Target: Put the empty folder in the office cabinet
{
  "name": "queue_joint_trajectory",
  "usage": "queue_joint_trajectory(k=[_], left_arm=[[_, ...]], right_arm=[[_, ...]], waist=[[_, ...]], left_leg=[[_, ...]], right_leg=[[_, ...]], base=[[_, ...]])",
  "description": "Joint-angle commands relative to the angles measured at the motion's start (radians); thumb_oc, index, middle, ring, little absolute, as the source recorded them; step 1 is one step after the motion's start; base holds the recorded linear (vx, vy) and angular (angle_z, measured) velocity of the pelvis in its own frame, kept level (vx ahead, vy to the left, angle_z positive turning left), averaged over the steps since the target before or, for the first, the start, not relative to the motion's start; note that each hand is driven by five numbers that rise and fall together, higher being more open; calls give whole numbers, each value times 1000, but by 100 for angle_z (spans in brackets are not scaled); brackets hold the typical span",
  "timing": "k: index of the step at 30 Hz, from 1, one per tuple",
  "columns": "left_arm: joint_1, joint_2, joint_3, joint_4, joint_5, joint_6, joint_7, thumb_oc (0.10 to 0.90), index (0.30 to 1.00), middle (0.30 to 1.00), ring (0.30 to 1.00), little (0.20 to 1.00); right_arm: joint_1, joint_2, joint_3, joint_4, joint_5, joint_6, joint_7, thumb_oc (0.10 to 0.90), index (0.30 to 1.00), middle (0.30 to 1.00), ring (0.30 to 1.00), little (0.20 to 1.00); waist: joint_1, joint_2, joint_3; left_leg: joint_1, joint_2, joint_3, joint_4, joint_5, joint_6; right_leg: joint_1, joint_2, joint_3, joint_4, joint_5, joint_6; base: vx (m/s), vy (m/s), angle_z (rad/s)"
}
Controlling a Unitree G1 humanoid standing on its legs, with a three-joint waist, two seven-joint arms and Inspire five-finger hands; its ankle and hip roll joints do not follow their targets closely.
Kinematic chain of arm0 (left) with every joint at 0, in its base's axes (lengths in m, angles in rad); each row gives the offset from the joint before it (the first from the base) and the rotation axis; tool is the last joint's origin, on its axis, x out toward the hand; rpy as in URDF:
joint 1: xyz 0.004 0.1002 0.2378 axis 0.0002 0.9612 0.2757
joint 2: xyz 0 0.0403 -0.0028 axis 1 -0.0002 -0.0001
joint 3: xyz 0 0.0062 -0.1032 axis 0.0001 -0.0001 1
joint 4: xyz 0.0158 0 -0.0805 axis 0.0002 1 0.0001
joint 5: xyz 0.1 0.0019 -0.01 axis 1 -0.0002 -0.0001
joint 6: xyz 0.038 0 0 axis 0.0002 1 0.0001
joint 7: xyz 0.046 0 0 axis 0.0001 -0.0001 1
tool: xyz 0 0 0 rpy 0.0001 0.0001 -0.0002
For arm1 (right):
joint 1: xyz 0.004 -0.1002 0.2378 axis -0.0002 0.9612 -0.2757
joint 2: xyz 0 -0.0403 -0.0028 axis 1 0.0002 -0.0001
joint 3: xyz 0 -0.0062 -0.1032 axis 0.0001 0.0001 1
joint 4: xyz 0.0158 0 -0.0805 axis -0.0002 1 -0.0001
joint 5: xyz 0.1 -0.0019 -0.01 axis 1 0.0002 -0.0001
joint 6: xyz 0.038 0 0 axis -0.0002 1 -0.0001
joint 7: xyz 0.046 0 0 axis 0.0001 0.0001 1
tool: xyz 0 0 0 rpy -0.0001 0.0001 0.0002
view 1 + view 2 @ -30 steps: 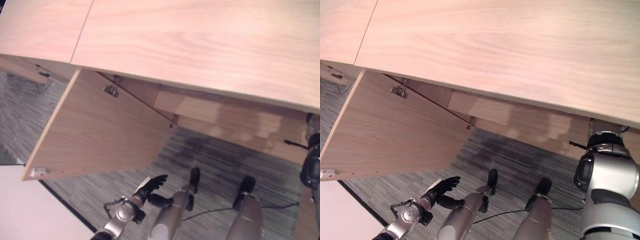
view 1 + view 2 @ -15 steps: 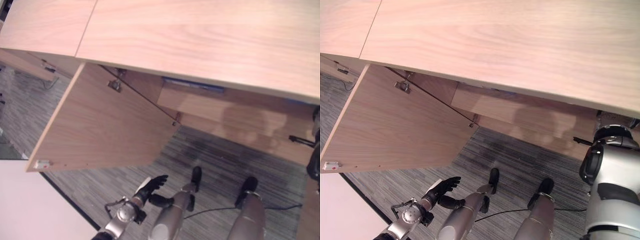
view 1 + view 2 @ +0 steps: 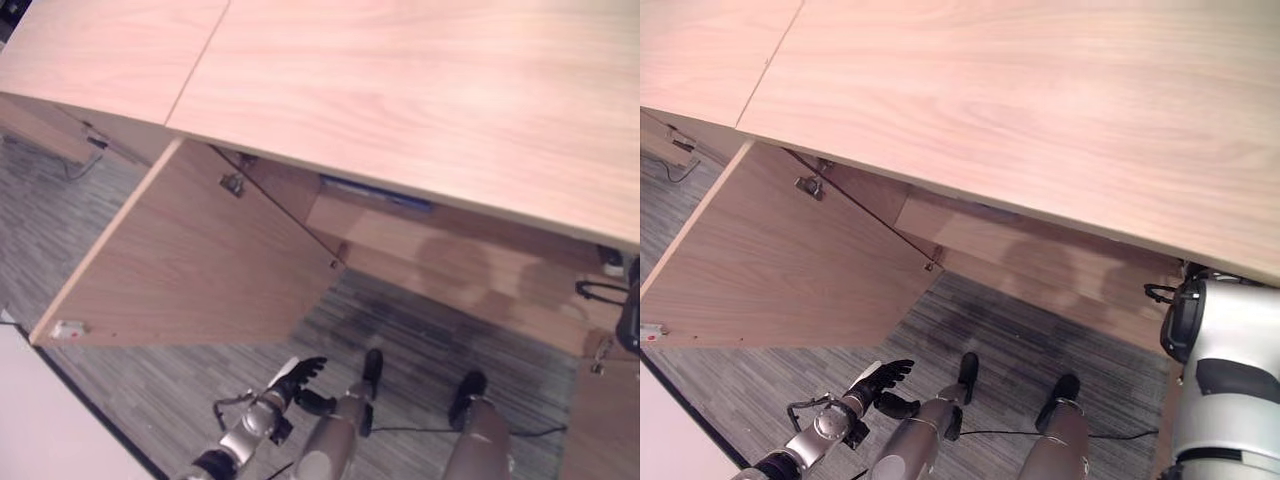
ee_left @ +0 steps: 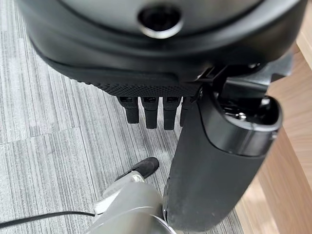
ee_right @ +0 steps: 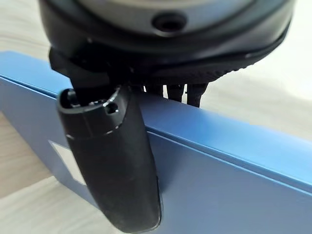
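A blue folder (image 5: 219,161) stands on edge on pale wood, and my right hand (image 5: 117,161) is open around it: the thumb lies across its front face and the fingers (image 5: 195,95) reach over its top edge. From above, a thin strip of the folder (image 3: 375,190) shows just under the cabinet top (image 3: 400,90), inside the open compartment. My left hand (image 3: 288,380) hangs low over the carpet, fingers (image 4: 148,109) straight and holding nothing.
The cabinet door (image 3: 190,270) swings out wide to the left, its hinge (image 3: 232,184) near the top corner. A lower shelf (image 3: 430,250) lies below the folder. Grey striped carpet (image 3: 420,330) runs in front of the cabinet.
The camera has shifted. The folder's blue edge, unseen a second ago, now shows in the cabinet opening. The left hand keeps its pose.
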Motion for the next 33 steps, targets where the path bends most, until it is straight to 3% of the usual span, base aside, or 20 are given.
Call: queue_joint_trajectory(k=[1,11,17,27,33], left_arm=[[13,33,-39,122,34,23,21,800,900,900,900,900],[-5,-9,-34,180,45,19,39,800,900,900,900,900],[10,-18,-20,176,41,23,34,800,900,900,900,900],[22,-52,10,201,35,37,37,800,900,900,900,900],[27,-83,45,253,13,45,56,800,900,900,900,900]], right_arm=[[-23,-40,51,7,-110,8,-25,800,900,900,900,900],[-1,24,25,-16,-134,-15,-54,800,900,900,900,900],[85,72,-8,-26,-159,-7,-43,800,900,900,900,900],[239,207,-102,-68,-110,-60,-27,800,900,900,900,900],[268,306,-122,-91,-79,-97,-25,800,900,900,900,900]], waist=[[28,-32,-53],[25,-35,-77],[35,-55,-93],[28,-120,-153],[13,-160,-196]], left_leg=[[38,64,-1,34,-185,-50],[69,60,1,-14,-158,-44],[90,67,-6,-26,-157,-41],[173,86,-13,-88,-135,-38],[247,101,21,-147,-130,-37]], right_leg=[[102,-5,70,-49,-80,113],[144,-6,67,-98,-57,117],[185,1,53,-130,-47,121],[289,27,15,-235,0,122],[345,53,22,-325,34,132]], base=[[0,0,0],[9,18,0],[-1,-8,5],[35,8,1],[75,-8,-12]])
